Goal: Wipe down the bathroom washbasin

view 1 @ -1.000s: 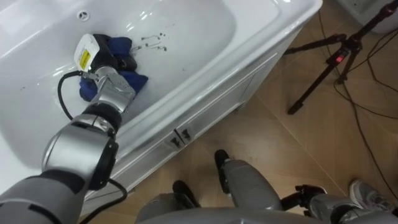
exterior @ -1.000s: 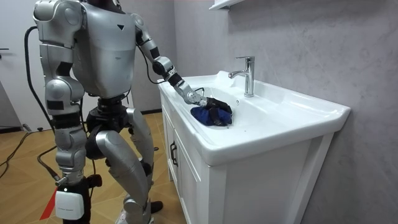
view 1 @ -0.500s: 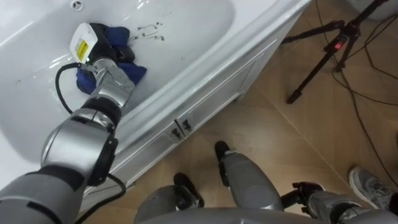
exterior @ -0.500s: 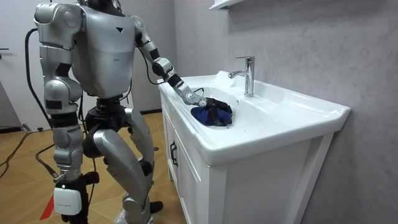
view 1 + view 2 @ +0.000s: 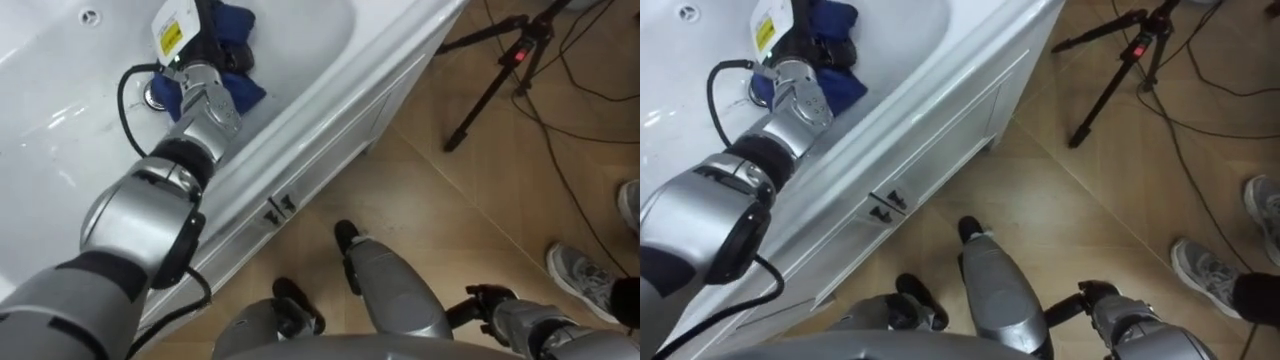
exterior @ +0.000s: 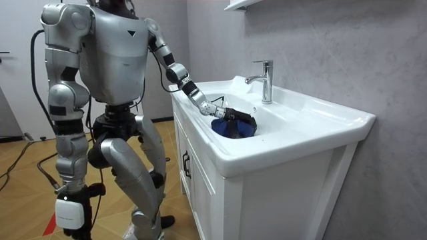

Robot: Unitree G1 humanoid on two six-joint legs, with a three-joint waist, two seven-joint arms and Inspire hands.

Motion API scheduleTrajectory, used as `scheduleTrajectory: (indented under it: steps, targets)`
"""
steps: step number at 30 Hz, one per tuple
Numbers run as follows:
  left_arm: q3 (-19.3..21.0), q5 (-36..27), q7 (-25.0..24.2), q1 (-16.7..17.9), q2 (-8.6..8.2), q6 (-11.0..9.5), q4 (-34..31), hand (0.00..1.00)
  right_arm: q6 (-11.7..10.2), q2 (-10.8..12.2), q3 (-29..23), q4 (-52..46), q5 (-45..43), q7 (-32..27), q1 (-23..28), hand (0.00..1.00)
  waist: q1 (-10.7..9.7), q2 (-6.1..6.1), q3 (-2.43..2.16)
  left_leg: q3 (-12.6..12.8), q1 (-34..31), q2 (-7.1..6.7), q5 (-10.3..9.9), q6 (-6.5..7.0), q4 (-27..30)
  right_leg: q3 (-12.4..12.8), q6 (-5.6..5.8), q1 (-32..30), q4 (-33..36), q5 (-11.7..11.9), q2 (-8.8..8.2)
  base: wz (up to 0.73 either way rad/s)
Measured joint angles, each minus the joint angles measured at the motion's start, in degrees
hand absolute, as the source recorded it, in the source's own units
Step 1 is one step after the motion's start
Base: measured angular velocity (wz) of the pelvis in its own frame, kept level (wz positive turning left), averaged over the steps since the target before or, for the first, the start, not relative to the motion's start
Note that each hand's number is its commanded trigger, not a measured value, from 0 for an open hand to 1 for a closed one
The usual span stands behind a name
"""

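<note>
My left hand (image 5: pixel 205 45) reaches down into the white basin (image 5: pixel 60 110), its dark fingers curled into a bunched blue cloth (image 5: pixel 243 95). The cloth bulges out on both sides of the fingers. From the room view the hand (image 6: pixel 235 115) lies on top of the cloth (image 6: pixel 233 129) in the bowl, in front of the faucet (image 6: pixel 264 80). I stand at the front of the vanity, at its end on the room view's left. My right hand (image 5: pixel 492 302) hangs low at my side.
The vanity's cabinet doors with small handles (image 5: pixel 279 205) are below the basin rim. A black tripod (image 5: pixel 490 75) with cables stands on the wooden floor to my right. A person's shoe (image 5: pixel 575 275) is at the lower right. A shelf (image 6: pixel 241 5) hangs above the faucet.
My left arm has stretched further, sliding the hand and the cloth along the bowl toward the room view's right. The head camera has shifted too.
</note>
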Motion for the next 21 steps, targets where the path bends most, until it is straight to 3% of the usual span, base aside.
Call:
scheduleTrajectory:
  steps: [5,21]
  targets:
    - [0.1,0.02,0.21,0.06,0.27,-0.45,0.0,1.0,-0.26,-0.02,-0.06,-0.03,-0.01,-0.11,-0.43,0.0,0.05,0.05,0.13,-0.02,-0.02,0.54,-0.78,-0.45,0.95,-0.13,-0.22,-0.08,0.98,-0.81,0.35,0.0]
    - [0.12,0.55,-0.11,0.62,0.49,-0.89,0.03,1.0,-1.1,-0.02,-0.03,-0.26,0.06,0.06,0.03,0.0,0.14,-0.06,0.2,0.23,0.55,0.6,-1.05,-0.18,1.42,-0.17,-0.27,0.12,1.99,-1.32,0.2,0.0]
